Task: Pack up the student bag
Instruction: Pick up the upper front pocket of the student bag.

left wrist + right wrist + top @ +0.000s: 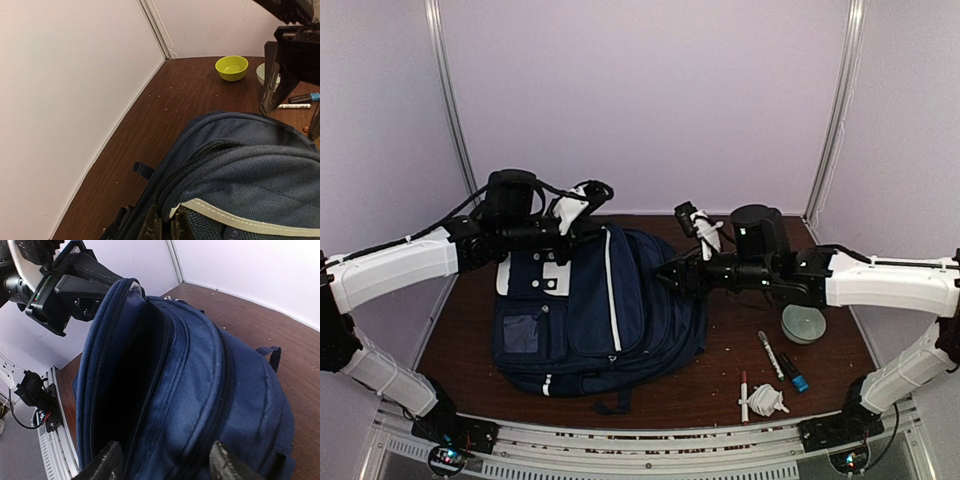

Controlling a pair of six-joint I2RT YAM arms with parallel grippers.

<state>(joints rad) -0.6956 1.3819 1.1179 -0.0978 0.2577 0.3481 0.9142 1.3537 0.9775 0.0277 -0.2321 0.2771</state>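
Observation:
The student bag (610, 310), a large navy backpack with a thin white stripe, lies in the middle of the table. My left gripper (588, 234) is at its top edge, shut on the white-trimmed fabric rim (225, 212) of the student bag (250, 170). In the left wrist view, the left gripper (166, 227) pinches that rim at the bottom of the frame. My right gripper (667, 278) is at the bag's right side. Seen from the right wrist, it (165, 465) stands open, its fingers (102, 462) straddling the bag (200, 380) beside an unzipped dark compartment (125, 380).
Right of the bag lie a round pale dish (804, 324), a white marker (770, 353), a blue-capped marker (793, 373), a red-tipped pen (744, 395) and a crumpled white thing (768, 400). A yellow-green bowl (231, 67) sits near the right wall.

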